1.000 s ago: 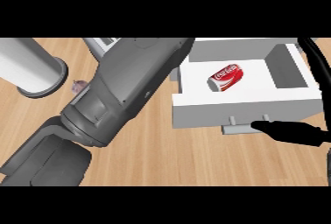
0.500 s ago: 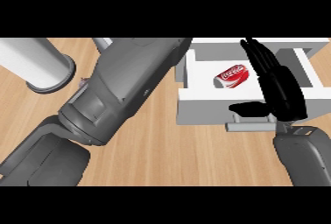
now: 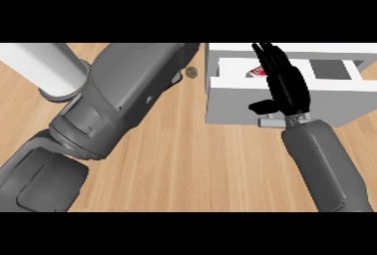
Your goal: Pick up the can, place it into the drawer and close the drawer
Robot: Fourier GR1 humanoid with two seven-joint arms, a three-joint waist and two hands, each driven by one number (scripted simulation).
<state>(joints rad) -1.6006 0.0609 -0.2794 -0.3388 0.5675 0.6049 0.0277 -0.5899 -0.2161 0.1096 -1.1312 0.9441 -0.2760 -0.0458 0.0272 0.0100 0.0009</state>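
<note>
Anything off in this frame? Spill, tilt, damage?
Nothing stands out. The drawer looks square and partly open, with a red sliver of the can showing inside beside the right hand, whose straight fingers lie across the drawer front. No spill or damage is visible.

Items counted on the table [image 3: 191, 164]: one white drawer [image 3: 236, 99], one red can [image 3: 257, 71] partly visible inside it, one white cylinder [image 3: 44, 67], one small round brownish object [image 3: 191, 72], two grey forearms [image 3: 125, 94] [image 3: 324, 159], and one black robot hand [image 3: 287, 89].
</note>
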